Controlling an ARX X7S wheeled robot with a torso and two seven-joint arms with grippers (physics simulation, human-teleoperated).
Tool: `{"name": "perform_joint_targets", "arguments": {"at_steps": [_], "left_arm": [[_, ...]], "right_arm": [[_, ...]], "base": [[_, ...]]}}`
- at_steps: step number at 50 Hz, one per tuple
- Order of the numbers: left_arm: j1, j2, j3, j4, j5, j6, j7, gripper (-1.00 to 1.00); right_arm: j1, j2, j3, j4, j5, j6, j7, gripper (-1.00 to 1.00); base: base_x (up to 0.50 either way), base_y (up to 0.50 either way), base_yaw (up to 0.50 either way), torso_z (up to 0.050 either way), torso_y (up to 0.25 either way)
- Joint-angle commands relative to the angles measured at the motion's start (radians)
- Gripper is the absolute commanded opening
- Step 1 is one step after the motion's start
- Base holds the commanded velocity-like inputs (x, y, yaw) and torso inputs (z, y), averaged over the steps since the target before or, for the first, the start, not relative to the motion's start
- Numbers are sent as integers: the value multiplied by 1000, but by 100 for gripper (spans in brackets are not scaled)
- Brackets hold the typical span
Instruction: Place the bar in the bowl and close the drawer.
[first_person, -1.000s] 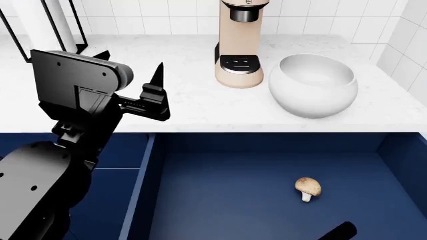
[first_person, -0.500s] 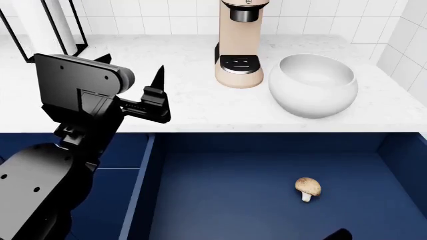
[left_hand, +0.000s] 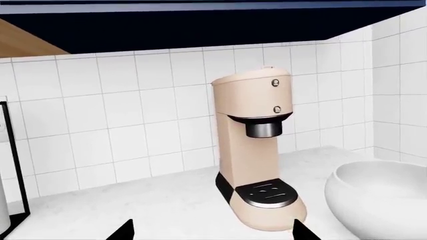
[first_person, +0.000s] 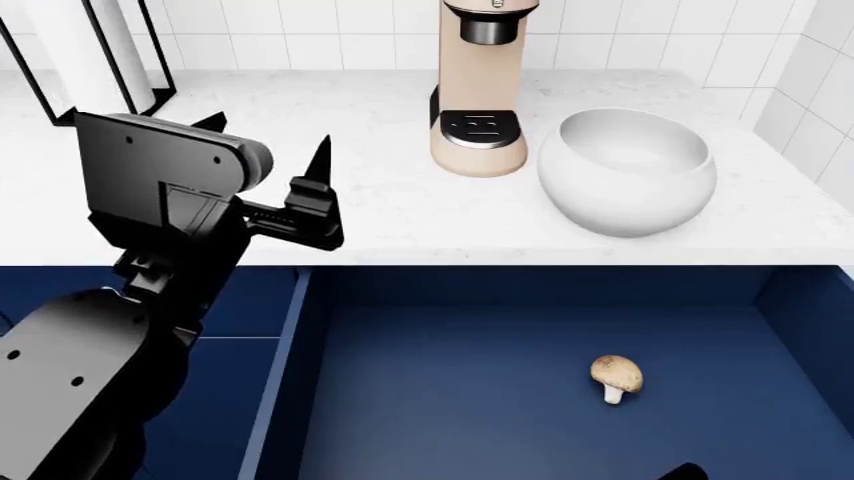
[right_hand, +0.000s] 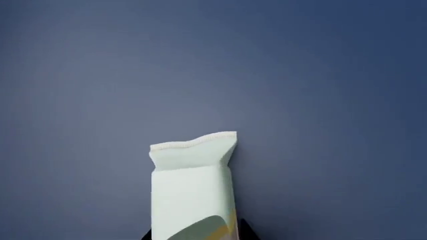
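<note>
Lying over the flat navy floor of the open drawer (first_person: 534, 400), the bar (right_hand: 193, 190) shows between 2 dark tips of the right end effector (right_hand: 193, 235); whether they clamp it I cannot tell. The left end effector (first_person: 274, 170) hovers spread apart above the counter (first_person: 387, 215), left of the coffee maker (first_person: 481, 90) and bowl (first_person: 627, 170).

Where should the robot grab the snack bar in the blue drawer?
Probably across the middle of the bar, pinching its two long edges and coming straight down from above. It looks slim and flat against the drawer floor, so its narrow width suits the fingers; the crimped end is floppy.
</note>
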Motion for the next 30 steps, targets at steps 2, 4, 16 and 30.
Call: {"name": "perform_joint_targets", "arguments": {"at_steps": [2,4,16,30], "left_arm": [[7,-4,4,-6,-2,12,-3,100],[4,-4,3,-6,-4,9,-4,100],[-1,-10,-2,3,-14,1,-12,100],[-16,-13,-14,19,-31,-20,-24,100]], "right_arm": [[-11,-8,-14,1,2,-8,-11,-100],[-11,-4,-8,-13,5,-6,-4,-100],[-14,87,183,-301,129,12,87,-100],[318,204,434,-513,574,188,401,-100]], "base": [[0,0,1,0,0],[0,1,1,0,0],[0,0,0,0,0],[0,0,0,0,0]]}}
